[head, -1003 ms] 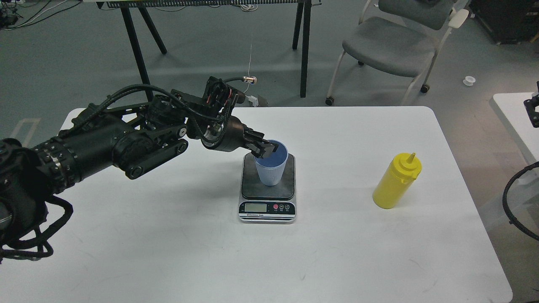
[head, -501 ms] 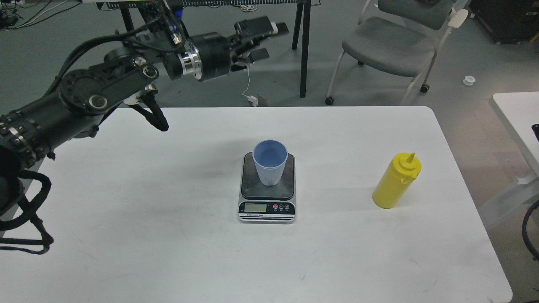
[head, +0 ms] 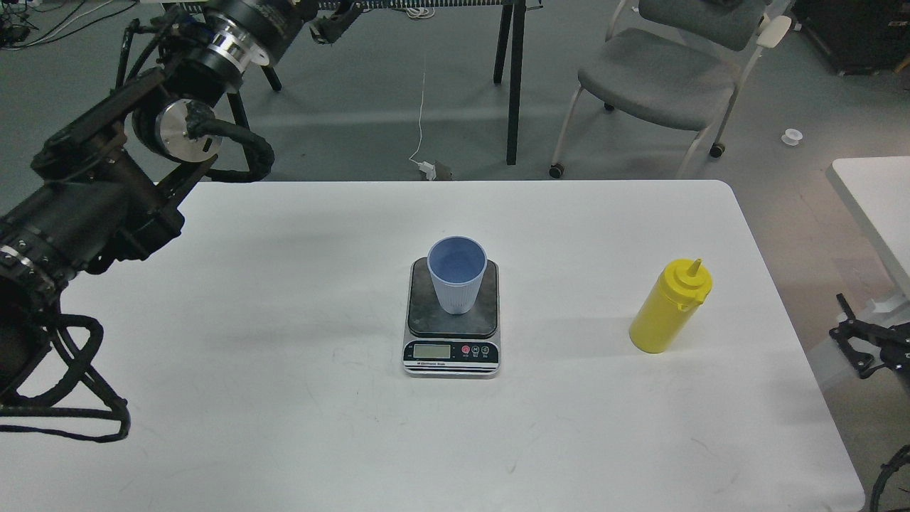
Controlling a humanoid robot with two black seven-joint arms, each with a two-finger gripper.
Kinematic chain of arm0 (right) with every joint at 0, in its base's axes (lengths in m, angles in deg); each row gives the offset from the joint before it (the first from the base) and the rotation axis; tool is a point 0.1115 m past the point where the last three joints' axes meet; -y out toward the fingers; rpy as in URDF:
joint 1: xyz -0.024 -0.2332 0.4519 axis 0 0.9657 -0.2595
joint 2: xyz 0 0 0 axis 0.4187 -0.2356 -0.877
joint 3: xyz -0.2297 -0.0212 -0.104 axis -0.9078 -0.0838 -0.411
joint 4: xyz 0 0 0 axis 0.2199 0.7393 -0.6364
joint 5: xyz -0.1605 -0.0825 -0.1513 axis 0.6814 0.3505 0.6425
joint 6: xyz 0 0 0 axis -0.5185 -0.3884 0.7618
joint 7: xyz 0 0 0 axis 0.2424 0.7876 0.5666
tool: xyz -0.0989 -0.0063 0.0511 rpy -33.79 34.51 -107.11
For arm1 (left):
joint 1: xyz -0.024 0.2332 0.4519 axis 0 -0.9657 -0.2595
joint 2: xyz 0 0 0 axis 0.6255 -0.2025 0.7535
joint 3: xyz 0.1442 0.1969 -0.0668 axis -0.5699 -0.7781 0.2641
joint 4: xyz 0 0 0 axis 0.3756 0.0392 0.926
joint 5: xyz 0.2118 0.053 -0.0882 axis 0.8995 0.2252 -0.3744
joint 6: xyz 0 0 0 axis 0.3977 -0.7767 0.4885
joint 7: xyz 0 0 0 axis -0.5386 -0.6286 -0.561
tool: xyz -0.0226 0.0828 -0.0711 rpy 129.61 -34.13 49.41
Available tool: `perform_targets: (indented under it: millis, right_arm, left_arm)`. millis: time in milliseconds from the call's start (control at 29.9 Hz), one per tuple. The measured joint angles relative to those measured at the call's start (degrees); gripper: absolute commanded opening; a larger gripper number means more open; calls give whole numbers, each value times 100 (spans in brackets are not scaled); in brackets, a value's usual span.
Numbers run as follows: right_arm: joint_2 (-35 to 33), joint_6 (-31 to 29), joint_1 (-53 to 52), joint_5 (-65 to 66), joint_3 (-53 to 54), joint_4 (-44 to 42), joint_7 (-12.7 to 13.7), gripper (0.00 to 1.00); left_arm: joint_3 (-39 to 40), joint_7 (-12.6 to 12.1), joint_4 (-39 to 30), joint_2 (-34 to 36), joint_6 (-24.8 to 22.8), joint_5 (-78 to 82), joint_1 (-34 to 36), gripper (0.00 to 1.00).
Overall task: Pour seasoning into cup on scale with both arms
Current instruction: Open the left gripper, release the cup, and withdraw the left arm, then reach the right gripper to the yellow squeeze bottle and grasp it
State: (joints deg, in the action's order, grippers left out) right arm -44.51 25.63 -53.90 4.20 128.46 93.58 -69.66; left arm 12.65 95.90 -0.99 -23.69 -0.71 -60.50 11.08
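The light-blue ribbed cup point(head: 457, 274) stands upright on the dark platform of the scale point(head: 452, 347), mid-table, and looks empty. The yellow seasoning bottle point(head: 669, 307) stands upright on the table to the right, nozzle up, with nothing holding it. My left arm is raised high at the far left. Its gripper point(head: 334, 20) sits at the top edge of the view, far behind and above the cup, holding nothing that I can see, its fingers partly cut off. My right gripper point(head: 853, 338) shows small and dark at the right edge, beyond the table's side and right of the bottle.
The white table point(head: 284, 427) has a rounded edge on the right. A second white table point(head: 874, 192) stands at the far right. A grey chair point(head: 661, 78) and black table legs point(head: 513, 78) stand on the floor behind.
My left gripper let go of the cup's rim, rose up and swung back to the far left. My right gripper has come into view lower down at the right edge.
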Motion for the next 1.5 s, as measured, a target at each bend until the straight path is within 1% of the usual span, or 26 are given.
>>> perform_targets:
  millis: [167, 267, 368, 602, 769, 869, 1003, 1237, 1337, 1504]
  right_arm:
    - [519, 0, 297, 72, -224, 113, -2, 100]
    - [936, 0, 313, 250, -358, 131, -1, 100]
    - [1348, 0, 300, 486, -386, 239, 1, 100]
    - [2034, 0, 54, 717, -403, 460, 0, 100]
    - [2270, 0, -192, 824, -411, 418, -21, 99]
    - [2431, 0, -271, 928, -413, 361, -84, 99]
    - [2628, 0, -444, 1007, -502, 134, -141, 99]
    - [2872, 0, -881, 1020, -694, -587, -149, 98]
    - [2967, 0, -1013, 1020, -761, -795, -150, 95]
    - [3072, 0, -1236, 1017, -866, -1069, -201, 95]
  left_arm:
    - [654, -305, 212, 11, -74, -607, -495, 100]
    - [915, -374, 221, 12, -74, -732, -672, 100]
    - [1002, -385, 221, 9, -73, -754, -761, 100]
    - [1016, -387, 221, 5, -55, -748, -803, 100]
    - [1012, -383, 221, -2, -47, -735, -804, 100]
    - [1000, -379, 221, -1, -41, -725, -805, 100]
    - [990, -372, 220, 4, -25, -716, -805, 100]
    - [980, -355, 220, 4, -12, -706, -805, 100]
    - [980, -346, 220, 13, -6, -705, -805, 100]
    - [980, -333, 219, 29, 0, -705, -805, 100]
